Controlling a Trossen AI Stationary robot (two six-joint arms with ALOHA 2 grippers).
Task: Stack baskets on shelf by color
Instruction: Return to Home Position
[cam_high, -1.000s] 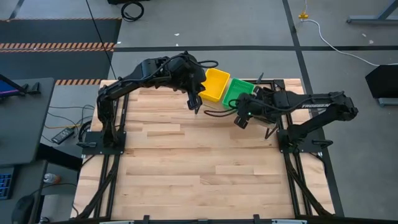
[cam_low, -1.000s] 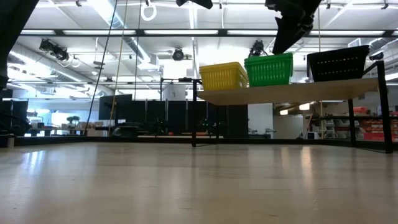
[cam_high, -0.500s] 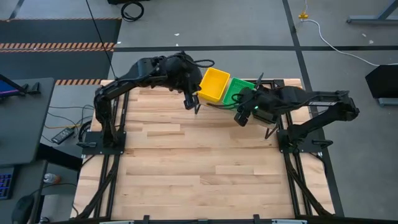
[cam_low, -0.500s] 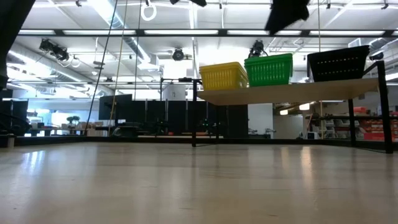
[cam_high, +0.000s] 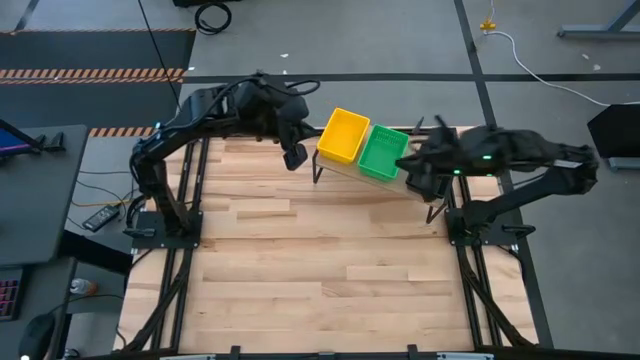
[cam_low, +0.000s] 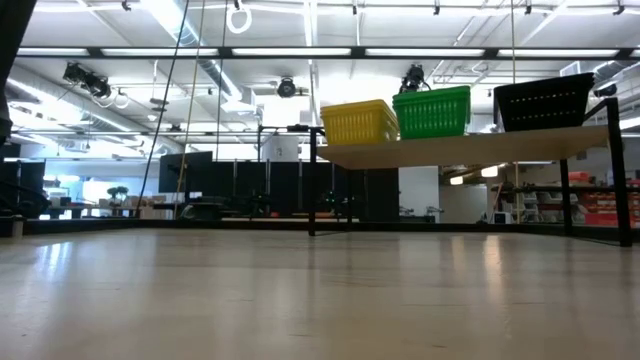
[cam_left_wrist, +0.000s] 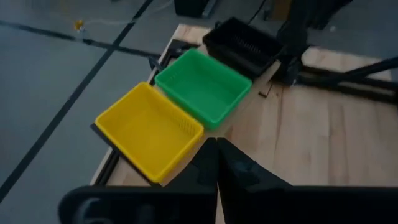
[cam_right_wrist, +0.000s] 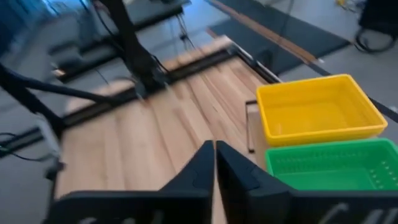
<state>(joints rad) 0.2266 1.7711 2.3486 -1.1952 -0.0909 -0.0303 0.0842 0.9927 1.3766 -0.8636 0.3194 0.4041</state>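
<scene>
Wood-plank counter (cam_high: 300, 260) with the shelf (cam_low: 470, 148) up at its far edge. Left tool (cam_left_wrist: 216, 142) hangs just left of the shelf, fingers pressed together, nothing in them. On the shelf are three piles in a row: yellow baskets (cam_low: 358, 123), green baskets (cam_low: 432, 112), black baskets (cam_low: 543, 102). Can't count how many per pile. Right tool (cam_right_wrist: 215, 144) is above the black end, also clenched and empty.

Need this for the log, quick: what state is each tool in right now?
Left tool: closed, holding nothing.
Right tool: closed, holding nothing.
</scene>
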